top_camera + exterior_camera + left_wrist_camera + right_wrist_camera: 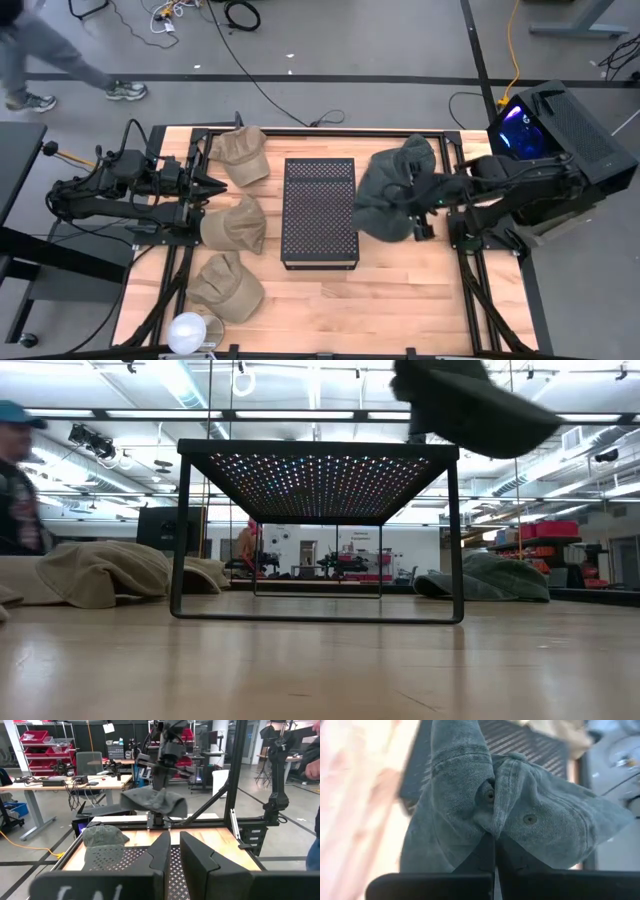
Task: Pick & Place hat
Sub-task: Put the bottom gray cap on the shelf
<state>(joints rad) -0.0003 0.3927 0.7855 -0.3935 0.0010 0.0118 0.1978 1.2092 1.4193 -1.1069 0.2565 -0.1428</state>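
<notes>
The right pincer (418, 196) pinches a grey-green hat (385, 200); a second grey-green hat (412, 152) lies just beyond it. Three tan hats (235, 224) sit by the left pincer (208, 188). Black perforated stand (320, 210), pale wood tabletop (400, 290).

perforated black stand (320, 212) mid-table | white round object (186, 332) at table edge | person (40, 60) walking on floor

robotics lab, red parts bins (37, 742) on shelving, cluttered workbench (60, 782), floor cables (240, 15), ceiling strip lights (300, 415)
</notes>
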